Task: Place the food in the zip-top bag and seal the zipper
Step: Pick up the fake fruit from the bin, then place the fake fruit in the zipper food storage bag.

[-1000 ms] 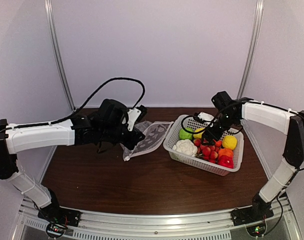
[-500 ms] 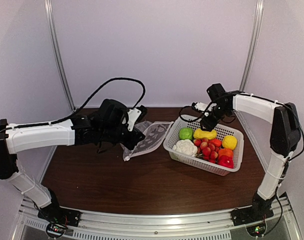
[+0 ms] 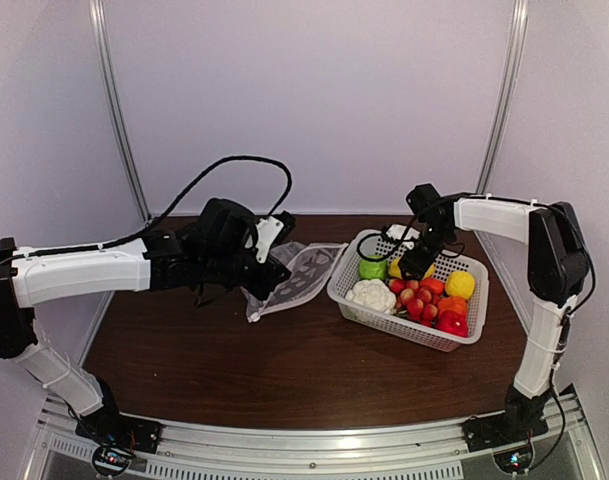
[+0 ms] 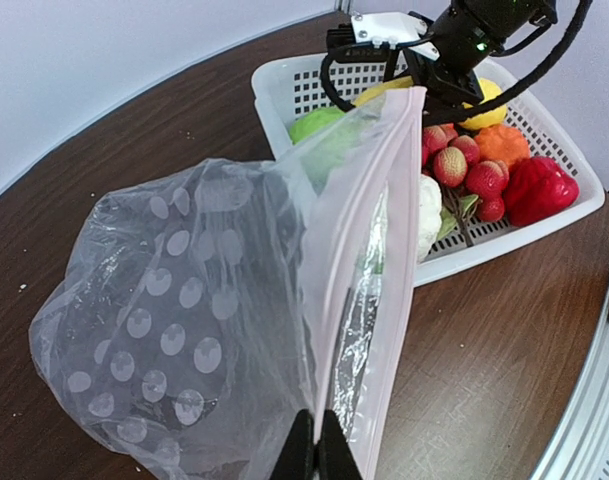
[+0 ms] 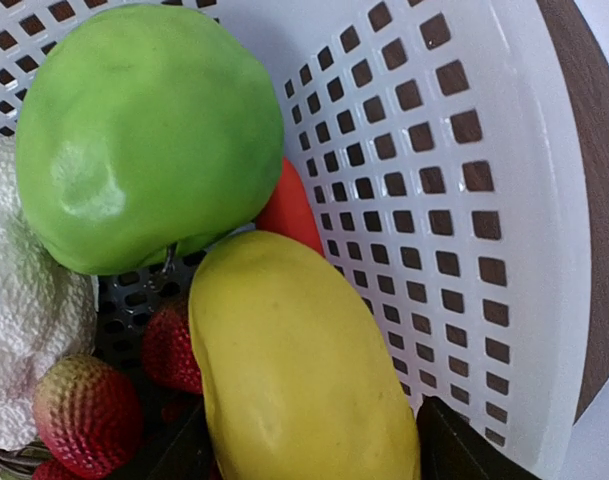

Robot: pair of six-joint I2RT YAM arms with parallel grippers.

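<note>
The yellow banana-like plastic piece (image 5: 304, 360) lies between our right gripper's (image 5: 314, 448) spread fingers, grip unclear; its arm bends down into the white mesh basket (image 5: 454, 200). Our left gripper (image 4: 315, 455) pinches the clear dotted bag (image 4: 184, 330).

In the right wrist view the yellow piece (image 5: 304, 370) runs off the bottom edge. Only two dark fingertips (image 5: 454, 448) of the right hand (image 5: 319, 450) show, contact unclear. From the left wrist, the zip-top bag (image 4: 184, 300) hides part of the lime (image 4: 311, 122).

Clear bag (image 4: 164, 330) — white dots; white mesh basket (image 5: 434, 200); green lime (image 5: 144, 130).
</note>
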